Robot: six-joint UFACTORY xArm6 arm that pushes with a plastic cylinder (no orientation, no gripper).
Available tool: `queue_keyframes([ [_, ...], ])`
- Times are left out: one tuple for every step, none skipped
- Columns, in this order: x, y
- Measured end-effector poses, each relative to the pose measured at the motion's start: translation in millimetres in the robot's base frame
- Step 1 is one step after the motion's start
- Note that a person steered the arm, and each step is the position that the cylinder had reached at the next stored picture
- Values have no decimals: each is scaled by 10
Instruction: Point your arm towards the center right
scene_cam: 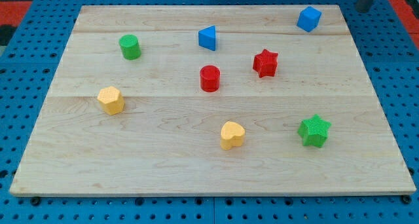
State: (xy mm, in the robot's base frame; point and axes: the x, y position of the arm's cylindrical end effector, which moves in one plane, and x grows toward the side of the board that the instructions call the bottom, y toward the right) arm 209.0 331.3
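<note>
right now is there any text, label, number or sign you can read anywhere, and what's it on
None: no words, labels, numbers or signs can be read.
The board is bare wood grain.
The blocks are plain, for example the blue cube, red star and green star.
The blue pegboard shows only holes.
My tip carries no marking.

Eight blocks on one wooden board (163, 152): two red, namely a red cylinder (209, 78) and a red star (265, 63); two blue, namely a blue triangular prism (207, 38) and a blue cube (309, 18). Two green too, a green cylinder (129, 46) and a green star (314, 130), plus two yellow, a yellow hexagonal block (111, 99) and a yellow heart (232, 135). By shape: two cylinders, two stars, one each of cube, prism, hexagon, heart.
</note>
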Motion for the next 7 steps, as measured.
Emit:
queue_keyframes([
  [36, 0],
  [36, 0],
  [149, -38],
  [394, -155],
  [761, -419],
  [990, -929],
  [1096, -987],
])
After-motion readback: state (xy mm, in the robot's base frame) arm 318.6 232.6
